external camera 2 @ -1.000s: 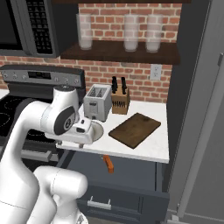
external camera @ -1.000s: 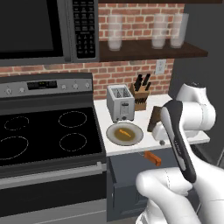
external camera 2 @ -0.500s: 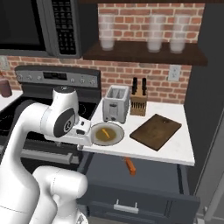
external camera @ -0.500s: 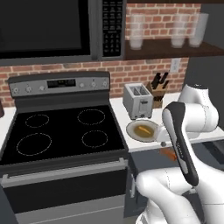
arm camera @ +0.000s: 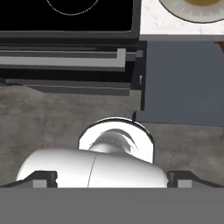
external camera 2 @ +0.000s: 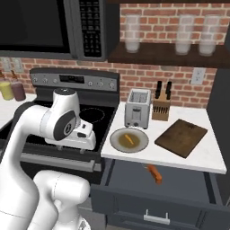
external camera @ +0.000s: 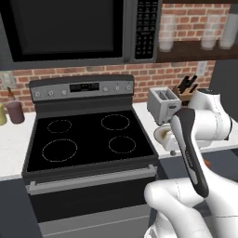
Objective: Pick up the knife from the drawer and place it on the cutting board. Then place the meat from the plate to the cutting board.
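Base driven left, stove (external camera: 90, 135) now centred, counter (external camera 2: 197, 155) shifted right in both views

- Left base view: looking forward and down from behind the arm's left, facing the stove (external camera: 90, 139) squarely, with the toaster (external camera: 162, 104) at its right.
- Right base view: looking from behind the arm's right, taking in the bench (external camera 2: 179, 157), plate (external camera 2: 129, 140), cutting board (external camera 2: 181, 137) and open drawer (external camera 2: 152, 188).
- Both are sharing stove, toaster and plate.
- Hand view: pointing steeply down, close over the stove front, floor (arm camera: 52, 118) and drawer.

The white arm is folded close, its hand (arm camera: 112, 181) pointing downward with fingers spread wide, empty.
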